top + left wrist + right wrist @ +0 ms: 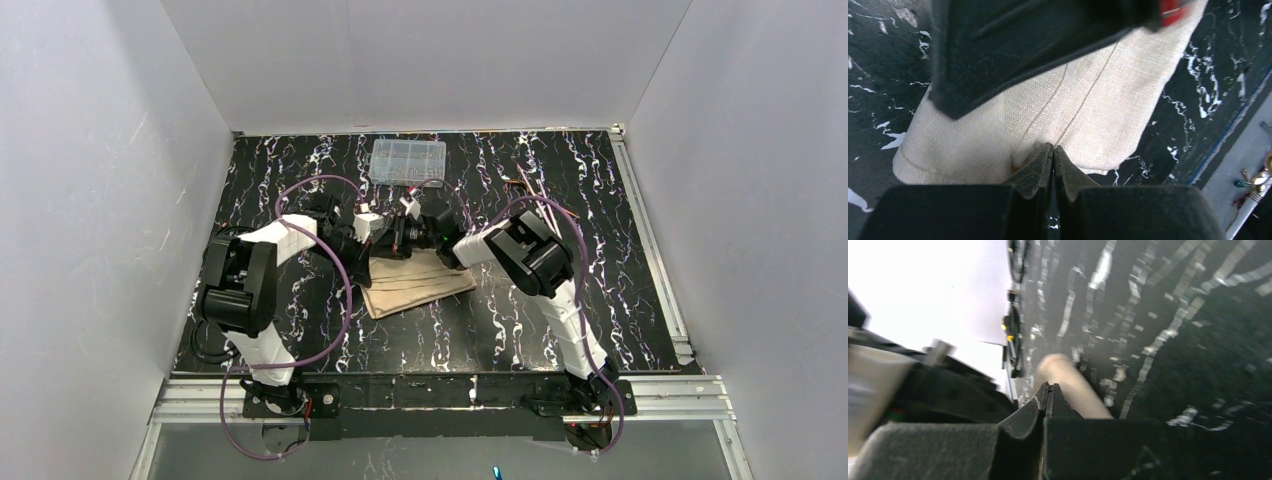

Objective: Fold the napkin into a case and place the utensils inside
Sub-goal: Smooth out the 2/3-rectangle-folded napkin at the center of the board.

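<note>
The beige napkin [420,285] lies folded in layers on the black marbled table, between the two arms. Both grippers meet over its far left edge. My left gripper [368,250] [1053,146] is shut, its tips down on the napkin [1088,100], and no cloth shows between the jaws. My right gripper [392,238] [1048,385] is shut too, with a rounded fold of the napkin [1068,382] just past its tips; that view is blurred. Thin copper utensils [527,190] lie at the back right, apart from both grippers.
A clear plastic compartment box [408,160] stands at the back of the table. The right gripper's black body [1038,40] hangs close above the left fingers. White walls enclose the table on three sides. Purple cables loop off both arms.
</note>
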